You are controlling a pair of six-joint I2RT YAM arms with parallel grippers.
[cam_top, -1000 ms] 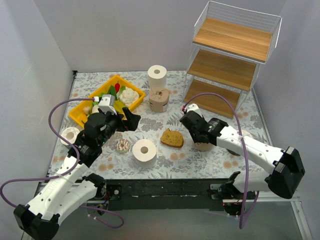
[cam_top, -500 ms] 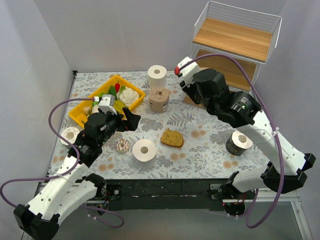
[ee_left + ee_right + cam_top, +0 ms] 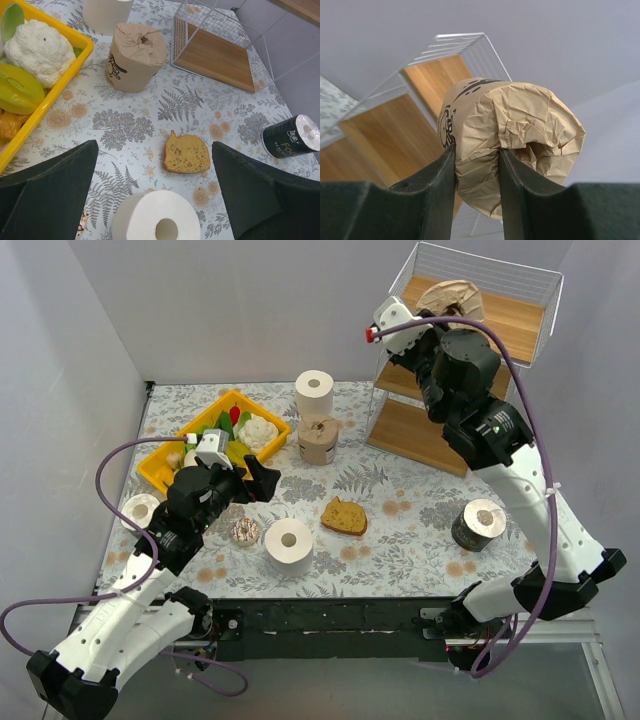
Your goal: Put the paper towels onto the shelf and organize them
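Observation:
My right gripper (image 3: 441, 312) is shut on a tan-wrapped paper towel roll (image 3: 452, 297) and holds it at the top tier of the white wire shelf (image 3: 470, 318). In the right wrist view the fingers (image 3: 444, 170) pinch the crumpled wrap of this roll (image 3: 520, 120) above the shelf's wooden board (image 3: 380, 130). My left gripper (image 3: 258, 478) is open and empty, above a white roll (image 3: 157, 222). On the table stand that white roll (image 3: 289, 544), a second white roll (image 3: 314, 392), a tan roll (image 3: 318, 440) and a dark roll (image 3: 478, 524). Another roll (image 3: 140, 510) lies at the far left.
A brown bread slice (image 3: 344, 516) lies mid-table. A yellow tray (image 3: 160, 472) with a cauliflower (image 3: 258, 430) and other food sits at the back left. A small round item (image 3: 245, 531) lies beside the front white roll. The shelf's lower boards (image 3: 440, 380) are bare.
My right arm has lifted the tan roll from the table at the right up to the shelf's top tier, uncovering the dark roll. The left arm has not moved.

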